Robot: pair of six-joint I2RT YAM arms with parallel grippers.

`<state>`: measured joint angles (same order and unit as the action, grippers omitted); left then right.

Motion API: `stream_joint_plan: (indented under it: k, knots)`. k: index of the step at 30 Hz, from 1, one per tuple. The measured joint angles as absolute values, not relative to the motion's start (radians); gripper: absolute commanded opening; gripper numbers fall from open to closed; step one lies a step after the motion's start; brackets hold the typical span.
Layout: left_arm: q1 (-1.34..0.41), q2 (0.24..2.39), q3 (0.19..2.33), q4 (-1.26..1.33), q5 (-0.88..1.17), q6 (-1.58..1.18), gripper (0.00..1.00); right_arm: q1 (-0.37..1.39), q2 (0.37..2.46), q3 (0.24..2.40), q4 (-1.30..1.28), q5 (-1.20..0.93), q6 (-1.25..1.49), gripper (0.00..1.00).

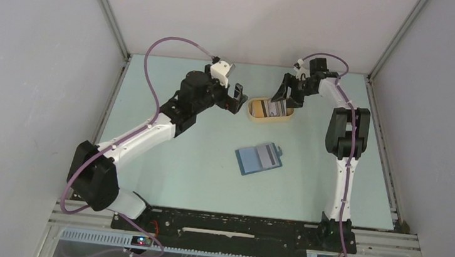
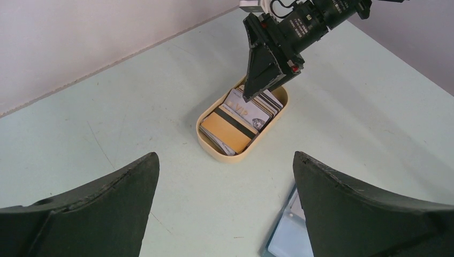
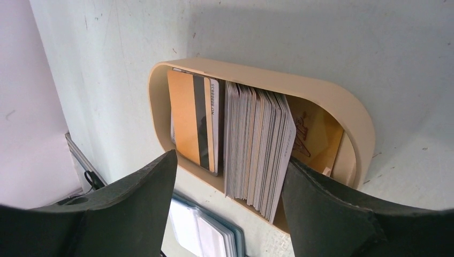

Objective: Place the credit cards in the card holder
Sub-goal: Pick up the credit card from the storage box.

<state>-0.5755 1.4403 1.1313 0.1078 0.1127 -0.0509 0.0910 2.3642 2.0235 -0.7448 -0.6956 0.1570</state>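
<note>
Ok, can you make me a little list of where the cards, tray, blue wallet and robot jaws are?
tray: tan oval tray, holds the cards
cards: thin credit cards, stacked inside the tray
wallet: teal-blue folding card holder, open, flat on the table, apart from the tray
right jaws: open, straddling the card stack
left jaws: wide open, beside the tray, empty

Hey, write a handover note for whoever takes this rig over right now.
Left claw: open, empty, hovering beside the tan tray.
Right claw: open, lowered into the tray, jaws either side of the stacked credit cards.
Card holder: lying open nearer the arm bases, apart from the tray.
Done: no card lifted; whether the holder has any inside is unclear.
Left: grip a card, slot it into the holder, repeat.
</note>
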Motion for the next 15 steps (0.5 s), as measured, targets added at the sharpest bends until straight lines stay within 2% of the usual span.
stream_joint_plan:
  k: [15]
  knots:
    - [-0.575, 1.453, 1.131, 0.100, 0.113, -0.048, 1.00, 0.052, 2.364, 2.024, -0.745, -0.724, 0.147, 0.54]
